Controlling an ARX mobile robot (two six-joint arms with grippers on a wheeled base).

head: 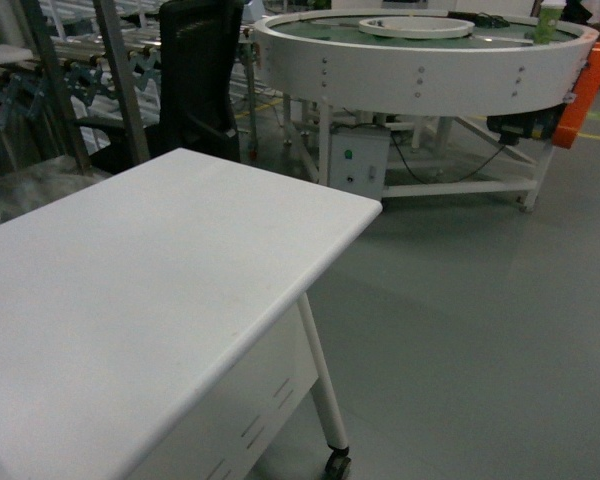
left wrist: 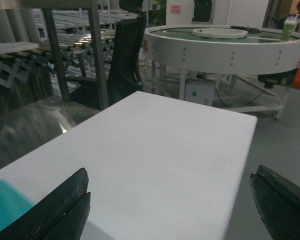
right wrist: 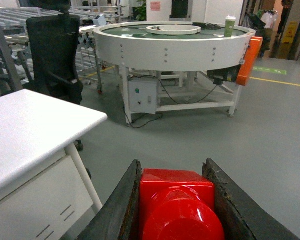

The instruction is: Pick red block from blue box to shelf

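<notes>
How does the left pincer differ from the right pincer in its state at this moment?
The left pincer is open wide and holds nothing, while the right pincer is shut on the small glossy red plastic block. The left pincer hangs over the white table top; the right pincer hangs over grey floor. Both have dark fingers.

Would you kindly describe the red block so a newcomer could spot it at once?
Look in the right wrist view, low at the frame's bottom, between the two dark fingers of the right end effector. The red block sits clamped there, the only glossy red piece, with one round stud.
</notes>
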